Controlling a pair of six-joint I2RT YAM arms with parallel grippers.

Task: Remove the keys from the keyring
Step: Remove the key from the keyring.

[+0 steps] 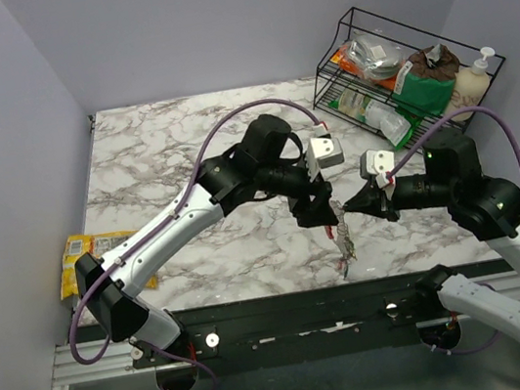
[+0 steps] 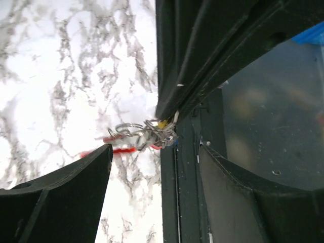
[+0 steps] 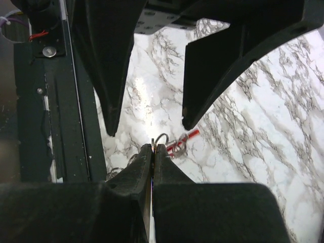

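The bunch of keys (image 1: 343, 239) hangs above the marble table near its front edge, between my two grippers. My right gripper (image 1: 358, 204) is shut on a thin metal piece of the bunch, with a blue sliver showing between its fingers (image 3: 144, 162). Wire rings and the red part of the keyring (image 3: 185, 139) dangle just beyond its tip. In the left wrist view the tangle of rings (image 2: 149, 132) shows yellow and blue bits, with red pieces (image 2: 119, 150) below. My left gripper (image 1: 319, 209) stands open around the bunch, its fingers (image 2: 98, 162) apart and not touching it.
A black wire rack (image 1: 352, 91) with snack packets stands at the back right, a soap bottle (image 1: 475, 77) in its right end. A yellow snack packet (image 1: 86, 254) lies at the table's left edge. The black front rail (image 1: 287, 302) runs just below the hanging bunch.
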